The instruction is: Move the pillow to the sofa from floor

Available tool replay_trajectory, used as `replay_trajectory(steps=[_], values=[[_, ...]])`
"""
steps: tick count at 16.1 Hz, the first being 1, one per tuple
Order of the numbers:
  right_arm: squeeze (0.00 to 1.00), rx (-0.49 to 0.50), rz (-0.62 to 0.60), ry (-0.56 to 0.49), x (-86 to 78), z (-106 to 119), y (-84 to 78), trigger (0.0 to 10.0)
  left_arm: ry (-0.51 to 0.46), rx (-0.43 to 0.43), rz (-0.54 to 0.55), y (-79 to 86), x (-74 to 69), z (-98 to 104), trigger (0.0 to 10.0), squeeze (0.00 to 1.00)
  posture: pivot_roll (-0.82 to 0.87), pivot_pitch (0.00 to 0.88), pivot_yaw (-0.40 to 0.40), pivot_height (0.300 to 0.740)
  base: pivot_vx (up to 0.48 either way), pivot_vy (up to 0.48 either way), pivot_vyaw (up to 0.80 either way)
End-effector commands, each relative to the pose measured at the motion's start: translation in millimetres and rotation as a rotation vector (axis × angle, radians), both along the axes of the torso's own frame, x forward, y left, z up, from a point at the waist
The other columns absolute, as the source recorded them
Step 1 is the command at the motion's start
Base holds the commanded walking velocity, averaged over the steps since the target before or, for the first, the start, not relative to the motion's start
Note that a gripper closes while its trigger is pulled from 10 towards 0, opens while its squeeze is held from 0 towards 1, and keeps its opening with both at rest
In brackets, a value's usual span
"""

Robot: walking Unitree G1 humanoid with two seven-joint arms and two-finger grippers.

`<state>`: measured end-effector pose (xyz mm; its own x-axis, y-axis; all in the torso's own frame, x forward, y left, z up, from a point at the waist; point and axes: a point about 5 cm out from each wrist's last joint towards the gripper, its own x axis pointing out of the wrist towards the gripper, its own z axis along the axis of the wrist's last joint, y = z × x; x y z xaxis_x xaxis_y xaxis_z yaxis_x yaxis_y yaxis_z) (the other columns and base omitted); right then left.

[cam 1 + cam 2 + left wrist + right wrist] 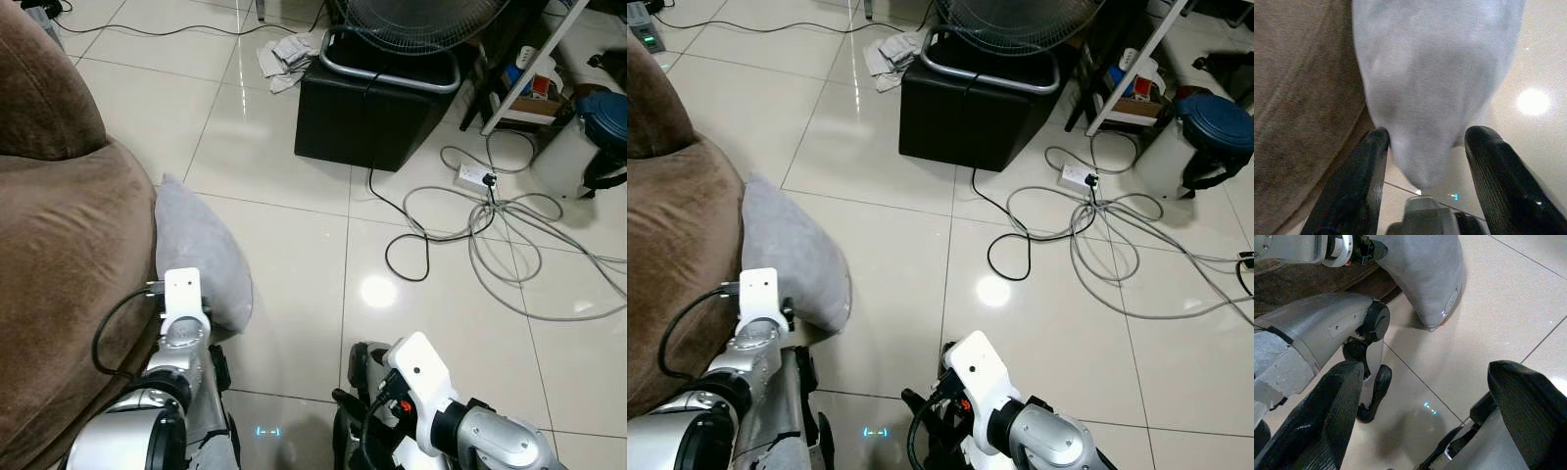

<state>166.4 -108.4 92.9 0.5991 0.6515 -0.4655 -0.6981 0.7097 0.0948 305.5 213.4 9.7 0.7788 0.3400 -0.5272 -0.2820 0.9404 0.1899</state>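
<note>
The grey pillow [201, 262] stands on its edge on the glossy tiled floor [294, 235], leaning against the front of the brown sofa [59, 274], with its upper corner pointing away from the robot. The left gripper [1425, 147] is right at the near end of the pillow: in the left wrist view its two black fingers [1359, 181] are spread wide, one on either side of the pillow's narrow end, which reaches in between them. The finger on the sofa side appears to touch the fabric, while the other stands a little apart from it, so the pillow is straddled but not clamped. From the head camera, the left wrist sits just in front of the pillow's lower edge, close to the sofa. The right gripper [1420, 396] hangs low over bare tile, well apart from the pillow, its fingers wide apart and holding nothing. Farther across the floor stand a black box [377, 113] with a fan [421, 24] on top, and a tangle of grey and black cables [490, 230].
</note>
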Motion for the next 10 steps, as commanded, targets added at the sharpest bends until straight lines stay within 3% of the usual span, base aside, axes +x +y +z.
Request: replay_trajectory(steps=[1,10], values=[[0.00,0.002,-0.001,0.014,-3.7,0.7,-2.7,10.0,0.048,0.024,-0.005,-1.4,-8.9,-9.6,0.0,0.00,-0.16,0.223,-0.115,0.567,0.000,0.000,0.00],[0.00,0.003,-0.020,0.020,-8.6,1.4,-2.0,10.0,0.039,0.046,-0.010,-0.2,-7.8,-7.9,0.0,0.00,-0.16,0.224,-0.107,0.567,0.000,0.000,0.00]])
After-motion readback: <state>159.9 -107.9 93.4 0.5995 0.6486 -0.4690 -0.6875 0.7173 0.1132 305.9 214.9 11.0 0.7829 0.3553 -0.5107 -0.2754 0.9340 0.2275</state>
